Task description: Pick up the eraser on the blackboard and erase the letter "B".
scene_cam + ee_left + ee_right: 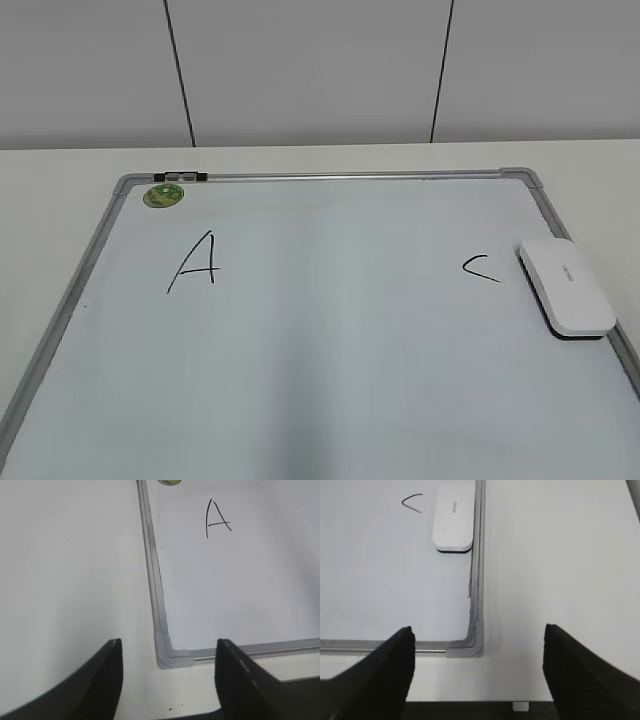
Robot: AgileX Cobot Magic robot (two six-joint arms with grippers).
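The blackboard [330, 400] is a white board with a grey frame, lying flat on the table. The white eraser [565, 285] lies at its right edge; it also shows in the right wrist view [453, 515]. A black "A" [195, 262] is at the left and a small "C" [480, 268] just left of the eraser. No letter "B" shows between them; that area is bare. My left gripper [167, 652] is open and empty over the board's near left corner. My right gripper [477, 637] is open and empty over the near right corner. Neither gripper shows in the exterior view.
A round green sticker [163, 195] sits at the board's far left corner, beside a small black clip [180, 177] on the frame. White table [60, 200] surrounds the board. A grey panelled wall stands behind. The table's front edge shows in both wrist views.
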